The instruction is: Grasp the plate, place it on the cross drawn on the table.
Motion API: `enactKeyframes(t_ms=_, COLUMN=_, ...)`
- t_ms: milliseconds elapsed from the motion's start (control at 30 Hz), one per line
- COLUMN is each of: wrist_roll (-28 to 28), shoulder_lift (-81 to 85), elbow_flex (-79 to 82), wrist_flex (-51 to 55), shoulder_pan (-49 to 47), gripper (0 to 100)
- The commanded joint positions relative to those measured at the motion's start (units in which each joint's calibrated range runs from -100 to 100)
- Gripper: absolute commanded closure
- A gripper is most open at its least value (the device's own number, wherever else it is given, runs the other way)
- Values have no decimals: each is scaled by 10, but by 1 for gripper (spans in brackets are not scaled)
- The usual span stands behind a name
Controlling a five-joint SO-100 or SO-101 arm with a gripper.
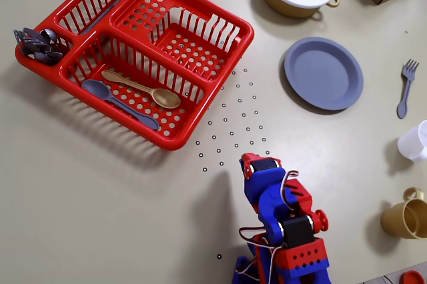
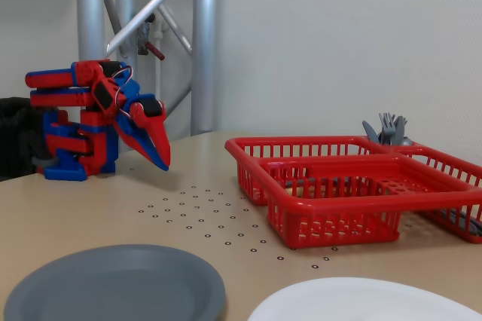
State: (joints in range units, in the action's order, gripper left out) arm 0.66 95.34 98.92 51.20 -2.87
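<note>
Well apart from gripper [image 2: 162, 161], plate [image 1: 323, 73], jaws seemingly closed

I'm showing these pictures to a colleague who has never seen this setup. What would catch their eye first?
Probably the red dish rack at upper left in the overhead view, holding spoons and cutlery. Next, the folded red-and-blue arm at bottom centre, its gripper shut above the table, and the blue-grey plate lying apart at upper right.

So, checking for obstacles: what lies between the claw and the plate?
Only bare table with small black ring dots, per the overhead view, between claw and plate.
</note>
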Motion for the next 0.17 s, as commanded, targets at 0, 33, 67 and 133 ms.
enactKeyframes(t_ms=0, wrist_roll=-1, shoulder_lift=5, elbow_flex=10, wrist_flex=3, shoulder_pan=7, gripper=100)
enactKeyframes(t_ms=33, wrist_roll=-1, shoulder_lift=5, elbow_flex=10, wrist_flex=3, shoulder_pan=7, gripper=100)
enactKeyframes(t_ms=67, wrist_roll=-1, shoulder_lift=5, elbow_flex=10, wrist_flex=3, shoulder_pan=7, gripper=100)
enactKeyframes(t_ms=133, wrist_roll=-1, shoulder_lift=5, elbow_flex=10, wrist_flex=3, shoulder_pan=7, gripper=100)
